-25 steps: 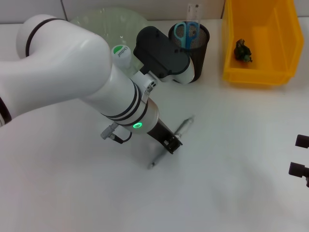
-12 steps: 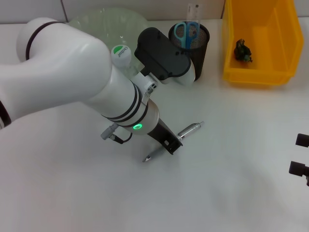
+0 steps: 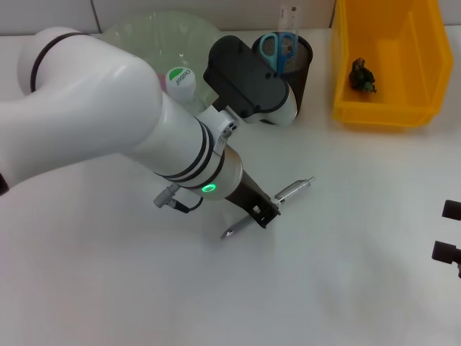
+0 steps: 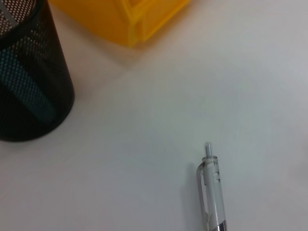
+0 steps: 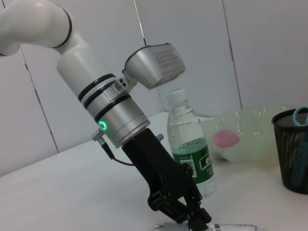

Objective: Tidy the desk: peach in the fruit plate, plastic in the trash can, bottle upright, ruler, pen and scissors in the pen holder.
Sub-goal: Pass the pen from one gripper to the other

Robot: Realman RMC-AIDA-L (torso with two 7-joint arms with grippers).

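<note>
My left gripper (image 3: pixel 265 213) sits at mid-desk, jaws narrow and clamped on the pen (image 3: pixel 268 207), which lies aslant with its clicker end toward 2 o'clock. The mesh pen holder (image 3: pixel 291 63), at 12 o'clock from it, holds scissors (image 3: pixel 277 46). My right gripper (image 3: pixel 448 251) idles at 3 o'clock; it is open and empty.

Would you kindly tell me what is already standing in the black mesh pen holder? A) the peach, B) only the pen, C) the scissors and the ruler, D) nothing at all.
C: the blue-handled scissors and the clear ruler stick up out of the pen holder, while the pen is down at the left tool on the desk.
</note>
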